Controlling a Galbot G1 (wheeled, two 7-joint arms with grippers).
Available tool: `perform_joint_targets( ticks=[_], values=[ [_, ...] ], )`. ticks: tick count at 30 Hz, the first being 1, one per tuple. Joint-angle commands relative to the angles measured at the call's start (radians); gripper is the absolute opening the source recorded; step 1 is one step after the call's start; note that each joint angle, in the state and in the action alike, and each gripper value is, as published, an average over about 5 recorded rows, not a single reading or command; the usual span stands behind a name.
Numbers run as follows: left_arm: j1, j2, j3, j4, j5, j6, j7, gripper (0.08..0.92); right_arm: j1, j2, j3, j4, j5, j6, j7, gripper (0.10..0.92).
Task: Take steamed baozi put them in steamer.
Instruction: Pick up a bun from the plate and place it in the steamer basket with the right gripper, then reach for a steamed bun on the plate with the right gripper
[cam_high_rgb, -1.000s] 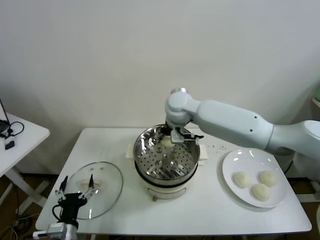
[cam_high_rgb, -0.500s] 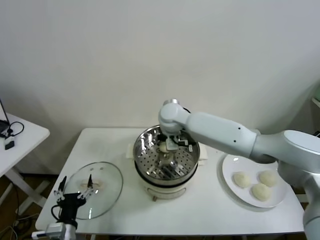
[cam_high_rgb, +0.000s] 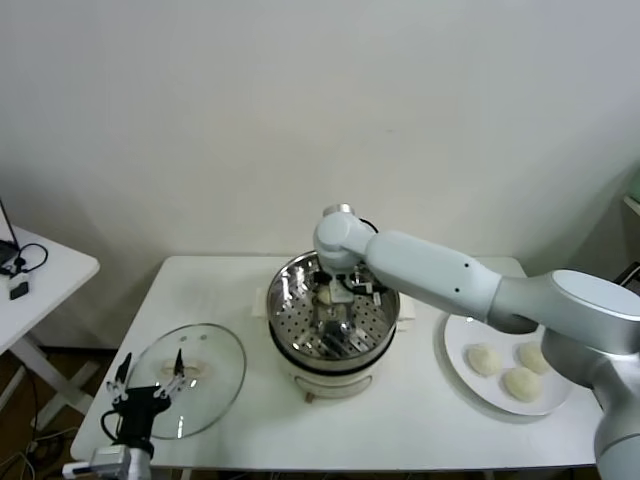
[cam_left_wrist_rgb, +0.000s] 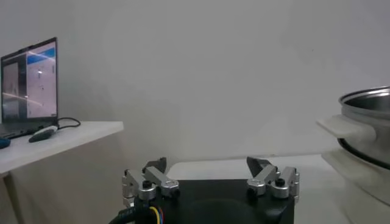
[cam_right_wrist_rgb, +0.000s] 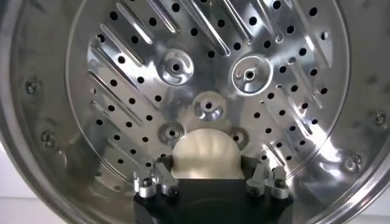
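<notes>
The steamer, a shiny steel basket with a perforated floor on a white base, stands mid-table. My right gripper reaches down inside it and is opening around a cream-white baozi. In the right wrist view the bun sits between the fingers, on the perforated floor. Three more baozi lie on the white plate at the right. My left gripper is parked open at the table's front left, by the glass lid.
The round glass lid lies flat on the white table at the front left. A small side table with cables stands farther left, with a laptop on it. A wall is close behind.
My right arm has lowered a little further into the basket, and its gripper is opening to let go of the baozi. The left arm has not moved.
</notes>
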Motion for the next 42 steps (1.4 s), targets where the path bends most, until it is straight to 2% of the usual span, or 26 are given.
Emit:
perform_joint_targets(
  ticks=[1,7,10,15,18,26,33,38,42],
  values=[
    [0.001,-0.001,-0.002,-0.001,-0.001,0.000,0.000,0.823,0.036,-0.025,0.000,0.020,0.037,0.016,-0.017,0.819],
    [0.003,0.000,-0.009,-0.001,-0.006,-0.001,-0.001,0.823,0.160,-0.150,-0.016,0.118,0.209,0.000,-0.047,0.823],
    [0.003,0.001,-0.010,0.000,-0.008,-0.001,-0.001,0.823,0.267,-0.234,-0.061,0.149,0.405,-0.076,-0.064,0.823],
    [0.002,0.006,-0.009,-0.001,-0.013,0.000,-0.001,0.823,0.476,-0.382,-0.200,0.171,0.840,-0.325,-0.045,0.823],
    [-0.001,0.013,-0.007,0.002,-0.021,0.000,-0.001,0.823,0.501,-0.448,-0.221,0.178,0.970,-0.392,0.006,0.823],
    [-0.005,0.020,0.008,0.007,-0.030,0.001,-0.001,0.823,0.488,-0.721,-0.303,0.259,1.045,-0.515,0.038,0.823],
    [-0.013,0.024,0.023,0.004,-0.029,0.005,0.000,0.823,0.195,-0.962,-0.191,0.256,1.032,-0.697,0.174,0.823],
    [-0.016,0.025,0.030,0.008,-0.028,0.006,0.000,0.823,0.087,-1.020,-0.178,0.265,0.978,-0.732,0.209,0.823],
    [-0.020,0.023,0.037,0.016,-0.027,0.005,0.001,0.823,0.039,-1.002,-0.176,0.240,0.950,-0.747,0.190,0.823]
  ],
)
